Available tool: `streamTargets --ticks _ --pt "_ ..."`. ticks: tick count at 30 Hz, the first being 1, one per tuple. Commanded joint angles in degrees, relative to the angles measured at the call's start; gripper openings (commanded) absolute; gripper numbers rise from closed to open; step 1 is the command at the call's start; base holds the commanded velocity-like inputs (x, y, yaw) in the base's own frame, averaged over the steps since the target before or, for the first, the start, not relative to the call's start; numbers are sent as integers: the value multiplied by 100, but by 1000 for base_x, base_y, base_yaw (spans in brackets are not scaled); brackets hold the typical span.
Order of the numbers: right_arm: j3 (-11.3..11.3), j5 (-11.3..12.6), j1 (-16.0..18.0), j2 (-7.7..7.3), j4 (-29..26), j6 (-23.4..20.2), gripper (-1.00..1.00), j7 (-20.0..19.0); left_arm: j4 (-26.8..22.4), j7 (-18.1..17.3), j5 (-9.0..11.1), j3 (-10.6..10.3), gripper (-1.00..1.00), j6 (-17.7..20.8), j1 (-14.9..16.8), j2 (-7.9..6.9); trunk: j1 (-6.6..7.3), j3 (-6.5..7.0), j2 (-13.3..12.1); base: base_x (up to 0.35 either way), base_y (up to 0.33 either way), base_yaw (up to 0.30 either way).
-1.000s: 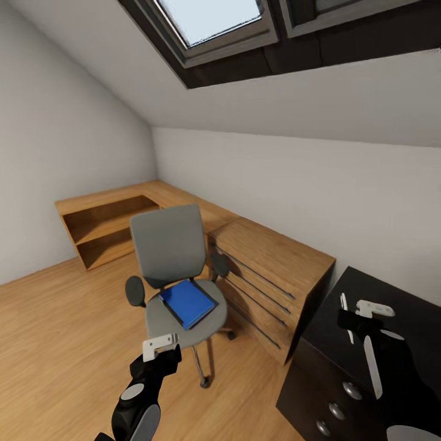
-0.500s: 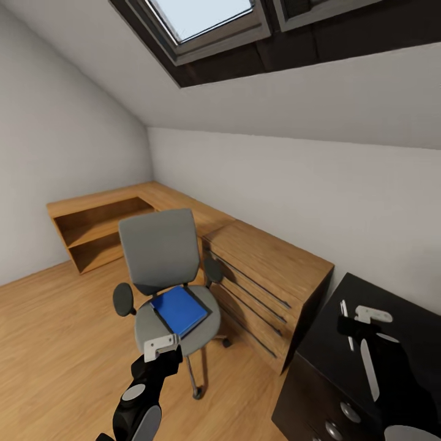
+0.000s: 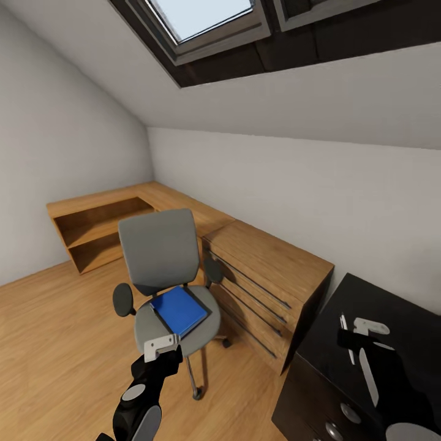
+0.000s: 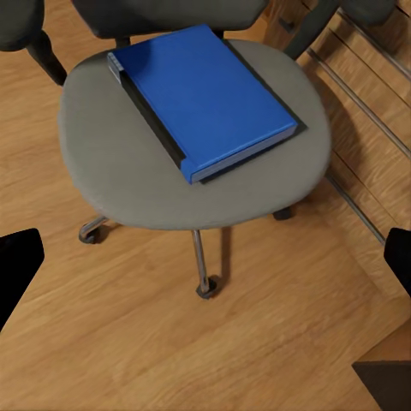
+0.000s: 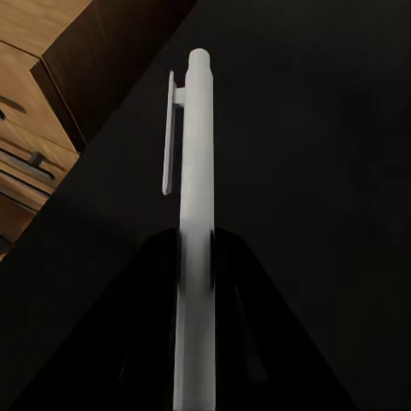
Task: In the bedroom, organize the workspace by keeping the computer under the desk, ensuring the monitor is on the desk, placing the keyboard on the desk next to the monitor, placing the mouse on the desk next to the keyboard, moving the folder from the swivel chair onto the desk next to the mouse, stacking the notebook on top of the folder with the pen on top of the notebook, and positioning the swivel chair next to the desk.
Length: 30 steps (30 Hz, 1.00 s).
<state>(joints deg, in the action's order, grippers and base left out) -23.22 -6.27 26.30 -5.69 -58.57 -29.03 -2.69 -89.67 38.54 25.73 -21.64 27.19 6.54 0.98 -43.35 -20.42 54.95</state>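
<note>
Nearest, left gripper (image 3: pixel 160 350) hovers spread wide, empty, just short of swivel chair (image 3: pixel 165 275). One blue folder (image 3: pixel 179 310) lies flat on chair seat, just beyond gripper, apart from fingers (image 4: pixel 17 265). At right, right gripper (image 3: pixel 361 327) pinches one white pen (image 5: pixel 193 231) over black desk (image 3: pixel 367 300), pen's clicker end pointing far. One wooden drawer cabinet (image 3: pixel 269 278) stands between chair and desk. Farther left, one open wooden shelf (image 3: pixel 98 229) against wall.
</note>
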Motion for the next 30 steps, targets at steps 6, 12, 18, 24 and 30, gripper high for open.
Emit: streamTargets --ticks 6,12,18,24,30 --pt "-7 -59 149 -76 415 213 -100 -25 -7 48 44 -15 100 14 5 -1 -1 -7 5 0 0 0" --pt "-7 -59 485 -279 1347 885 -100 225 -7 48 46 -66 100 14 5 -1 -1 -7 5 0 0 0" --pt "-7 -61 792 -421 2220 1499 -100 446 -6 48 46 -74 100 14 5 -1 -1 -7 5 0 0 0" --pt "-7 -86 1451 -623 3804 2464 -100 720 -6 48 46 -77 100 14 5 -1 -1 -7 5 0 0 0" --pt "-7 -180 1599 -657 4149 2624 -100 779 -6 48 46 -124 100 14 5 -1 -1 -7 5 0 0 0"
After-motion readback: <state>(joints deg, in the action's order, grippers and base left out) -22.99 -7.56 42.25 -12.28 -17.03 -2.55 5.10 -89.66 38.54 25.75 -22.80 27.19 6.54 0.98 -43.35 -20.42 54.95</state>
